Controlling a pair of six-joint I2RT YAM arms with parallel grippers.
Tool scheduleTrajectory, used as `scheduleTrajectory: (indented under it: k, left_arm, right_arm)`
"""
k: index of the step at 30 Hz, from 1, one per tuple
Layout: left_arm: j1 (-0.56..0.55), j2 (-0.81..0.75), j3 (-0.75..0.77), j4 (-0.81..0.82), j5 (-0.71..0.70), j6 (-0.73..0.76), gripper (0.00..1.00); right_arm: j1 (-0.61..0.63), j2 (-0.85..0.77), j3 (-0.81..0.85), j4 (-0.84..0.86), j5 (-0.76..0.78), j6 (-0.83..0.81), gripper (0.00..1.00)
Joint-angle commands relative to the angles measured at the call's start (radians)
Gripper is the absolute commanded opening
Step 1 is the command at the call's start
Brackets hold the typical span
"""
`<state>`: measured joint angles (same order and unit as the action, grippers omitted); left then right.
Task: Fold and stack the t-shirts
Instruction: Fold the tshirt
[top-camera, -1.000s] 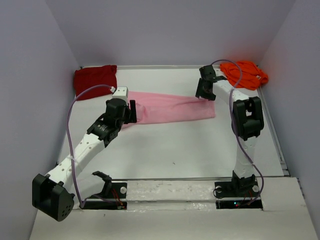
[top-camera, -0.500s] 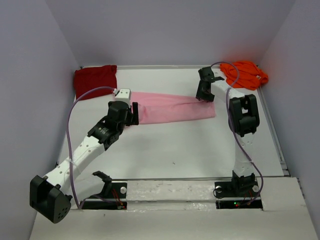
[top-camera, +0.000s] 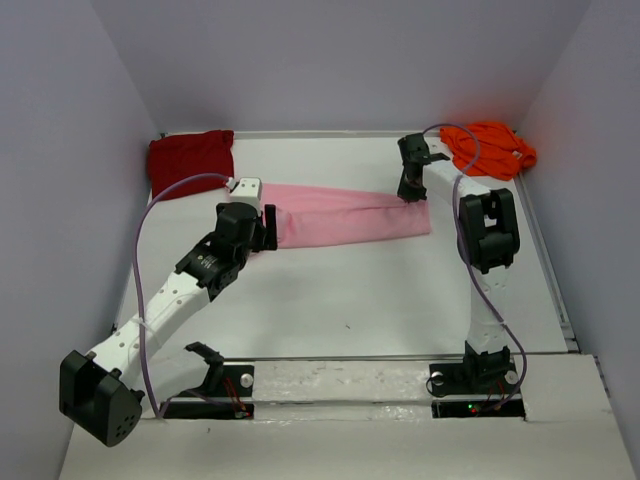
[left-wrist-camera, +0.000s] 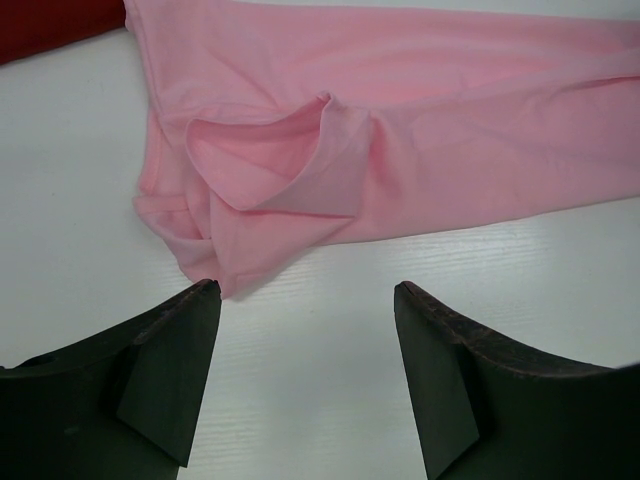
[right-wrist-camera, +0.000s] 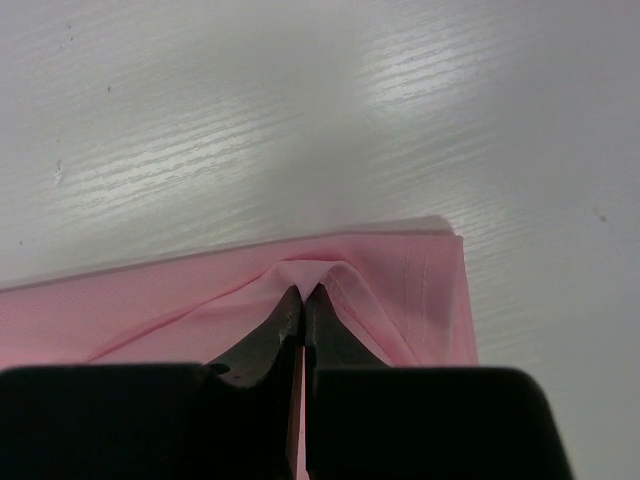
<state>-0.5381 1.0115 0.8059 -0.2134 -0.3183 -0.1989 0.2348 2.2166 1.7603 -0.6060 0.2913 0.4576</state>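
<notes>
The light pink t-shirt lies folded into a long strip across the middle of the table. My right gripper is shut on its far right corner, and the cloth bunches up between the fingertips. My left gripper stands open at the strip's left end. In the left wrist view a rumpled sleeve of the pink shirt lies just ahead of the open fingers, with bare table between them. The dark red t-shirt sits at the back left and the bright orange t-shirt is crumpled at the back right.
Grey walls close the table in on the left, back and right. A raised rail runs along the right side. A corner of the dark red shirt shows at the top left of the left wrist view.
My right gripper has gone from open to shut, pinching the pink shirt's far right corner. The left arm shifted slightly right and back at first, then held still.
</notes>
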Motion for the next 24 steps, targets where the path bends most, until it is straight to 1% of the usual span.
scheduleTrajectory:
  k: [1,5,8,9,10,11,14,16,20,24]
  left_arm:
    - [-0.010,-0.004,-0.011,0.026,-0.019,0.009,0.80]
    - [-0.010,0.056,-0.004,0.008,-0.065,-0.007,0.80]
    - [-0.003,0.169,0.044,-0.038,-0.128,-0.014,0.80]
    - [0.009,0.243,0.083,-0.067,-0.143,-0.016,0.80]
    - [0.021,0.284,0.108,-0.089,-0.149,-0.016,0.80]
    - [0.032,0.352,0.166,-0.137,-0.156,-0.034,0.80]
    - [0.078,0.404,0.219,-0.150,-0.154,-0.037,0.80]
    - [0.105,0.450,0.281,-0.156,-0.154,-0.036,0.80]
    - [0.113,0.522,0.419,-0.167,-0.195,-0.025,0.80]
    - [0.118,0.593,0.501,-0.175,-0.212,-0.020,0.80]
  right_arm:
    - [-0.006,-0.083,-0.008,0.003,0.002,0.006,0.00]
    - [-0.006,-0.130,-0.042,0.021,0.002,-0.003,0.00]
    - [-0.006,-0.136,-0.044,0.022,-0.013,0.001,0.00]
    - [-0.006,-0.138,-0.042,0.022,-0.021,0.007,0.00]
    - [-0.006,-0.140,-0.045,0.022,-0.029,0.010,0.00]
    - [-0.006,-0.143,-0.045,0.028,-0.049,0.016,0.00]
    - [-0.006,-0.156,-0.064,0.046,-0.070,0.018,0.00]
    - [-0.006,-0.170,-0.084,0.060,-0.084,0.015,0.00]
    - [-0.006,-0.190,-0.110,0.087,-0.112,0.009,0.00]
    - [-0.006,-0.198,-0.107,0.094,-0.126,0.007,0.00]
